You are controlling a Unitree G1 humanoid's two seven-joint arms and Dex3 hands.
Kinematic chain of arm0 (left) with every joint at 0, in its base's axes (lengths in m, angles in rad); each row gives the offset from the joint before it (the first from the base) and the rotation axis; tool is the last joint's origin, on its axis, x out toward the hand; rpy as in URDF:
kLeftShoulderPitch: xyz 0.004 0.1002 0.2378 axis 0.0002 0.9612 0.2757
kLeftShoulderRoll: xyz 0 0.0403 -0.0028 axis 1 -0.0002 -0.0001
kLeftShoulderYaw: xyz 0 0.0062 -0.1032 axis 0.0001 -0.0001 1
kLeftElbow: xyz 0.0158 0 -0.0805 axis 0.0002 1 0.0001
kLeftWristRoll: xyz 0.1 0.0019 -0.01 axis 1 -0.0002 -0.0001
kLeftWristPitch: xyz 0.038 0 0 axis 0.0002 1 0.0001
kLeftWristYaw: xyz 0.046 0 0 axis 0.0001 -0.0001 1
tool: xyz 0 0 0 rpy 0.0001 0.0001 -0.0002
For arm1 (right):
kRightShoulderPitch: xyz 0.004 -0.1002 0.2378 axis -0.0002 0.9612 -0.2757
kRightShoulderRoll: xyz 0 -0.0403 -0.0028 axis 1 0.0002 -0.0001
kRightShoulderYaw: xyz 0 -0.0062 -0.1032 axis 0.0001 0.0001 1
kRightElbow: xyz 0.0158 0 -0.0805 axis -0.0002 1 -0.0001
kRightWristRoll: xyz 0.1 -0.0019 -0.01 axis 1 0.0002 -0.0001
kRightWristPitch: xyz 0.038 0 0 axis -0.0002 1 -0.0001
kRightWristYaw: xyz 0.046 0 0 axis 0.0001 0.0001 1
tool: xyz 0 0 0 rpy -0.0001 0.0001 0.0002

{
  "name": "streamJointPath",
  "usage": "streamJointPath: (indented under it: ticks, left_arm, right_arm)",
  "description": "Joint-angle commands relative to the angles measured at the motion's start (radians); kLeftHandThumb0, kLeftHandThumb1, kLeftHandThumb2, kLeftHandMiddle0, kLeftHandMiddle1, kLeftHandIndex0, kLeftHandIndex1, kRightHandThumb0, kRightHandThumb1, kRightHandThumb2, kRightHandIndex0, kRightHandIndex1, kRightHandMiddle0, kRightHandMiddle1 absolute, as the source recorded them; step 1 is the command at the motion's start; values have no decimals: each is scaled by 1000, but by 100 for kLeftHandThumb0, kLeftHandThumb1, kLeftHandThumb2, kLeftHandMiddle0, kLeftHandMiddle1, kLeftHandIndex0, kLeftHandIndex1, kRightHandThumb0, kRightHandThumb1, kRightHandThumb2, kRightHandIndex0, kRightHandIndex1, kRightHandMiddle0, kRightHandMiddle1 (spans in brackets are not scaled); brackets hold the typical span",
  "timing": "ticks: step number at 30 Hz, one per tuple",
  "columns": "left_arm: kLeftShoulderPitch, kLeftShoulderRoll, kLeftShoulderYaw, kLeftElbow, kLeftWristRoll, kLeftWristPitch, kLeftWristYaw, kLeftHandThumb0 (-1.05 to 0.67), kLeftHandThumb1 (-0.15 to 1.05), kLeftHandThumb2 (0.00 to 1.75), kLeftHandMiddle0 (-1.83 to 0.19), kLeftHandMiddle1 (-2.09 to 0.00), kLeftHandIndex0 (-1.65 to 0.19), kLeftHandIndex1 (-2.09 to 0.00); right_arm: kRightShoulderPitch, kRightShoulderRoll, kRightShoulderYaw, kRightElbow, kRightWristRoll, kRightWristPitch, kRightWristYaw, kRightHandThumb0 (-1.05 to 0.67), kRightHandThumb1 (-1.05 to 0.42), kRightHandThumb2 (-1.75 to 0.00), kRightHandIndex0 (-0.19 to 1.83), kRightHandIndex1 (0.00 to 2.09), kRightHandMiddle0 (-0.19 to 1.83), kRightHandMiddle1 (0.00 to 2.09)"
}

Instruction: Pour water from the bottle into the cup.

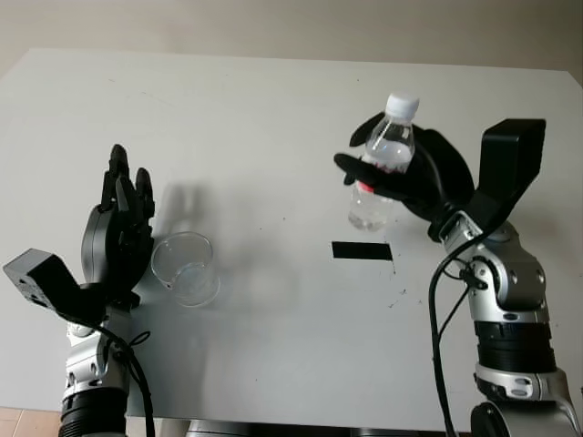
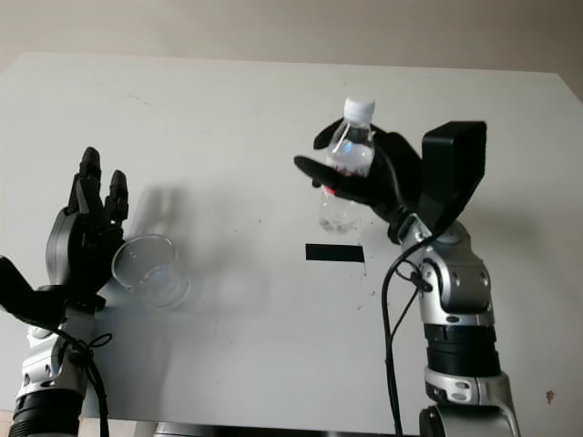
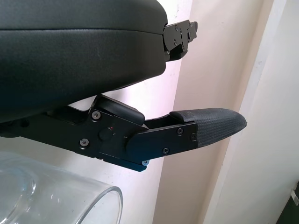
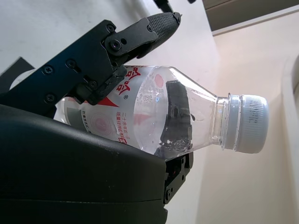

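The right hand (image 1: 401, 177) is wrapped around a small clear plastic water bottle with a white screw cap (image 1: 383, 173), holding it upright above the white table (image 1: 273, 109), at about two o'clock from the table's middle. Its black fingers (image 1: 355, 168) cross the bottle's midsection over the red-and-white label, and the cap (image 1: 402, 105) is on. Water fills only the lowest part of the bottle, and the base hangs clear of the surface, just above a short black strip of tape (image 1: 362, 250) stuck flat on the table at about four o'clock from centre.

The right wrist view adds what the head camera cannot give: the label's red print (image 4: 122, 84), a finger crossing the label with its tip reaching past the bottle, another finger seen darkly through the clear plastic, and the ribbed edge of the cap (image 4: 246, 123).

The left hand (image 1: 118, 228) is open, raised at about nine o'clock from the table's middle, palm turned toward a clear glass cup with a rounded rim (image 1: 185, 267). The cup stands on the table just beside that hand on its inner side; from the head views I cannot tell whether the two touch. In the left wrist view the cup's rim (image 3: 84, 191) curves close under the hand's shell, with one straight finger (image 3: 210, 128) reaching past it and not closed on the glass.

Cup and bottle are well apart, the cup toward nine o'clock of the tape, the bottle at its twelve.
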Motion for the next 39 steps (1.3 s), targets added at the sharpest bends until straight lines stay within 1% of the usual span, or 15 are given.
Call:
streamJointPath:
  ticks: [1, 9, 16, 31, 39]
  left_arm:
    - [24, -3, 5, -3, -3, 4, -1, -82, 105, 60, 19, 0, 19, 0]
    - [29, 2, 5, -10, -5, 7, -6, -82, 105, 60, 19, 0, 19, 0]
    - [32, 10, 4, -16, -1, 11, -6, -82, 105, 60, 19, 0, 19, 0]
    - [28, 14, 4, -20, -2, 19, -3, -82, 105, 60, 19, -1, 19, 0]
    - [33, 17, 4, -21, 1, 20, -5, -82, 105, 60, 19, -2, 19, 0]
  right_arm:
    - [18, -4, 0, -29, 1, -5, 8, -25, -105, -26, 126, 209, 64, 209]
    - [56, 4, 2, -51, -9, 24, -2, -25, -105, -27, 121, 209, 68, 209]
    - [77, 10, 11, -41, -30, -15, -4, -24, -105, -27, 119, 209, 69, 209]
    - [103, 17, 41, 42, -110, -200, 4, -24, -105, -26, 116, 209, 74, 209]
    - [113, 28, 33, 74, -102, -266, 20, -24, -105, -27, 114, 209, 75, 209]
